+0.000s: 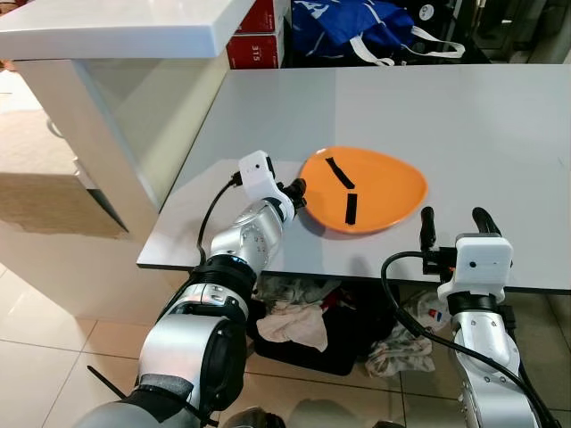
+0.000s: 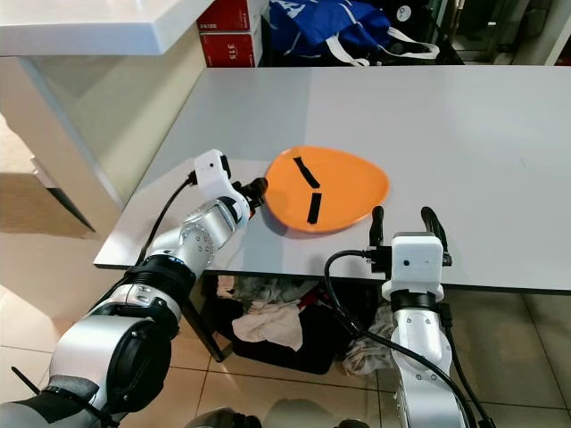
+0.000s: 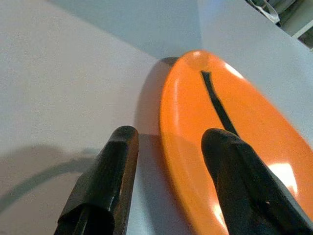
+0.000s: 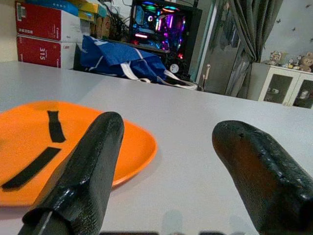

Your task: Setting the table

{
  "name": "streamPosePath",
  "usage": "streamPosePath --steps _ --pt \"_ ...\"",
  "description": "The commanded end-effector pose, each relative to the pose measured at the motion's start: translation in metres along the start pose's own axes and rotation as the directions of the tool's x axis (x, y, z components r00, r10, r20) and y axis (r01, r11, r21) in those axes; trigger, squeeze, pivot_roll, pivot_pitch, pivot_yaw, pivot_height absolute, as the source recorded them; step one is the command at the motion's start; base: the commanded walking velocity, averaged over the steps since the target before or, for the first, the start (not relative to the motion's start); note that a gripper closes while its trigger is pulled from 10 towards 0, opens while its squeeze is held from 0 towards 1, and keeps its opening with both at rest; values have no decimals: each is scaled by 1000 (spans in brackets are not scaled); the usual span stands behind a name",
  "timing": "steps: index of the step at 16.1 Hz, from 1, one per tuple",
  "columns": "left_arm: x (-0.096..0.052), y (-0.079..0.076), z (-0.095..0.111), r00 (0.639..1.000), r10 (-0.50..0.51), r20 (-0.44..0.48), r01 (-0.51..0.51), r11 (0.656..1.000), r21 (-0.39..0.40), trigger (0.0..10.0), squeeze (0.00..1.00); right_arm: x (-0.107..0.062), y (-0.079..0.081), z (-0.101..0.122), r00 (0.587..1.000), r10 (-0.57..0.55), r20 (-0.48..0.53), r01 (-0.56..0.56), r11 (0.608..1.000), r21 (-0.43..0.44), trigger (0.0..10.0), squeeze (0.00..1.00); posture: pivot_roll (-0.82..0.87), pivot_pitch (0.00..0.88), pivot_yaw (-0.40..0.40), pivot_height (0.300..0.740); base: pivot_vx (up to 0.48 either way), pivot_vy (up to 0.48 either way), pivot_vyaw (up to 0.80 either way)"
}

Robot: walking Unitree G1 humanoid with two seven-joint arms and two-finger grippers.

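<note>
An orange plate (image 1: 366,189) with two black tape strips lies on the grey table (image 1: 464,125) near its front edge. My left gripper (image 1: 299,193) is open at the plate's left rim, one finger (image 3: 234,176) over the plate and the other finger (image 3: 110,171) outside it on the table. My right gripper (image 1: 453,225) stands open at the table's front edge, just right of the plate, with nothing between its fingers (image 4: 93,161).
A white counter (image 1: 116,36) rises at the left beside the table. Red boxes (image 1: 259,40) and a blue bag (image 1: 357,27) sit behind the table's far edge. Crumpled cloths in a dark bin (image 1: 299,325) lie on the floor under the table.
</note>
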State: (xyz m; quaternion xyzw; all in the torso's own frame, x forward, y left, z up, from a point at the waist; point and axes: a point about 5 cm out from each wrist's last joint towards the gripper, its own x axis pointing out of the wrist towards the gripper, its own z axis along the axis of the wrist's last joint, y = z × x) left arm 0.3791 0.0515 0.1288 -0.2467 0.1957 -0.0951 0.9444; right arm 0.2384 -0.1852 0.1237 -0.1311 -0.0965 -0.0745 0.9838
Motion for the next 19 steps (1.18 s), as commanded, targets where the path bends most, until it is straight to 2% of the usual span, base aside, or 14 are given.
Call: streamPosePath --steps 1,4,5,6,7,8,10,13,14,15,16,17,19 --pt "0 -6 5 999 -15 33 14 998 54 10000 1000 -1 1 1 1000 9 -3 -9 1000 -6 10000 0 -136 0 111 723 0 0 0" --pt "-4 -3 15 992 -43 118 19 979 202 10000 1000 -2 1 1 1000 8 -3 -8 1000 -4 10000 0 -127 0 110 723 0 0 0" --pt "-15 -1 23 966 -134 221 26 901 433 10000 918 -2 2 1 1000 6 -3 -6 1000 0 10000 0 -118 0 112 723 0 0 0" --pt "-22 1 23 952 -178 248 29 861 508 10000 639 -2 2 1 1000 4 -2 -4 1000 1 10000 0 -117 0 112 723 0 0 0" --pt "-28 5 24 940 -203 274 18 833 553 10000 0 -2 2 1 1000 3 -1 -3 1000 2 10000 0 -113 0 114 723 0 0 0" --pt "-36 13 24 930 -219 295 0 803 596 10000 0 -1 2 1 1000 1 -1 -1 1000 3 10000 0 -106 0 113 723 0 0 0" --pt "-52 34 20 927 -197 318 -44 786 616 10000 0 -1 2 1 1000 0 -1 0 1000 5 10000 0 -93 0 110 723 0 0 0" --pt "-77 50 13 908 -209 363 -87 753 652 10000 0 0 -2 2 1000 -21 13 21 1000 6 10000 0 -84 0 108 723 0 0 0" --pt "-93 63 -7 910 -249 330 -69 696 715 10000 0 -1 -4 2 999 -36 15 36 999 8 10000 0 -84 0 106 723 0 0 0" --pt "-99 74 -23 927 -244 285 -48 677 734 10000 0 -3 -5 1 999 -39 9 39 999 7 10000 0 -87 0 105 723 0 0 0" --pt "-102 82 -33 942 -214 258 -40 691 721 10000 0 -5 -6 -1 999 -39 0 39 999 5 10000 0 -84 0 103 723 0 0 0" --pt "-103 84 -34 945 -206 254 -40 697 716 10000 0 -6 -6 -2 999 -40 -3 40 999 5 10000 0 -83 0 102 723 0 0 0" --pt "-103 68 -25 927 -242 286 -15 738 675 10000 0 -10 -4 -8 999 -34 -26 34 999 13 10000 0 -80 0 97 723 0 0 0"
